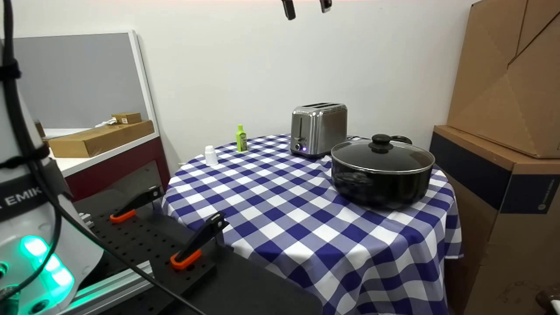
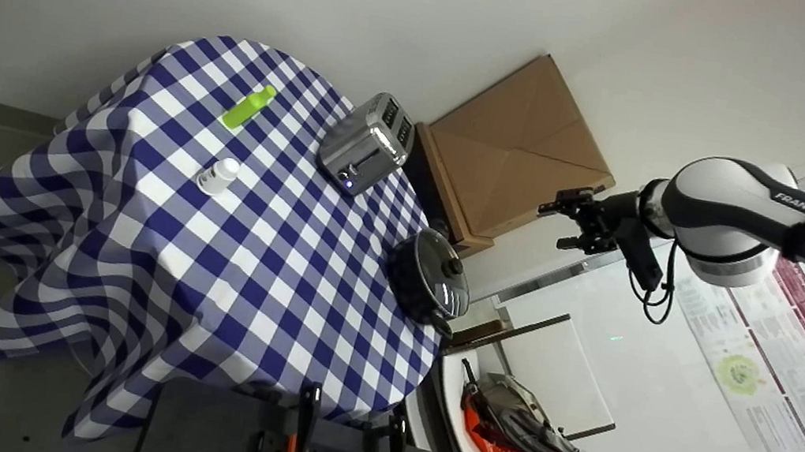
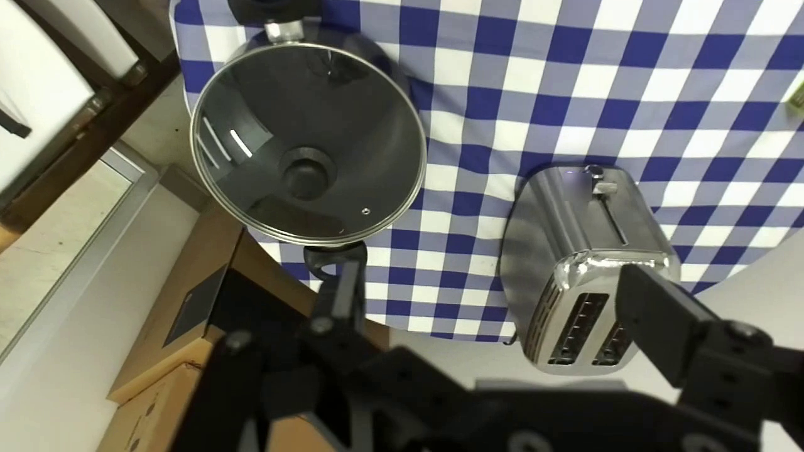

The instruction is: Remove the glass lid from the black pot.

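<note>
The glass lid (image 3: 320,129) is seated on the black pot (image 1: 380,188), near the edge of the table (image 1: 280,218) by the cardboard boxes (image 1: 503,109). The jaws are spread wide apart; they should be centred over the knob (image 1: 381,141), closed squarely, then raised straight up.

Smooth glass lid (image 3: 314,135), glinting at ten o'clock in the wrist view; glossy black pot (image 1: 380,188); polished-metal toaster (image 1: 320,131); matt tablecloth (image 1: 280,194).
</note>
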`<move>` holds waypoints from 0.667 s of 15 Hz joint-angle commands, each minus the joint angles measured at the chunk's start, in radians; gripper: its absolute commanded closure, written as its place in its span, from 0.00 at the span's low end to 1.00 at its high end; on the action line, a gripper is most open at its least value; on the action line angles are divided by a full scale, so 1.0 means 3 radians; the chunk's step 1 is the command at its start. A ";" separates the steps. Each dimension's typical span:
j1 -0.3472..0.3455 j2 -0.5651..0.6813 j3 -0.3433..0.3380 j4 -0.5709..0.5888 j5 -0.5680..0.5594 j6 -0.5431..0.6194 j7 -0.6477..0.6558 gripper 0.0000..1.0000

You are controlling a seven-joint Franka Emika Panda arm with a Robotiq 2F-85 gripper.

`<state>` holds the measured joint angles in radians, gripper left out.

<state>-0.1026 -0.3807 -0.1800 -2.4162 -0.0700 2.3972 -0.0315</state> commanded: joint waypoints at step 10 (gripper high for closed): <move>-0.0319 0.2080 -0.0162 0.1706 0.0642 -0.0279 -0.0687 0.00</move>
<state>-0.1520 0.1396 -0.2511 -2.0141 0.1094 2.3810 -0.2139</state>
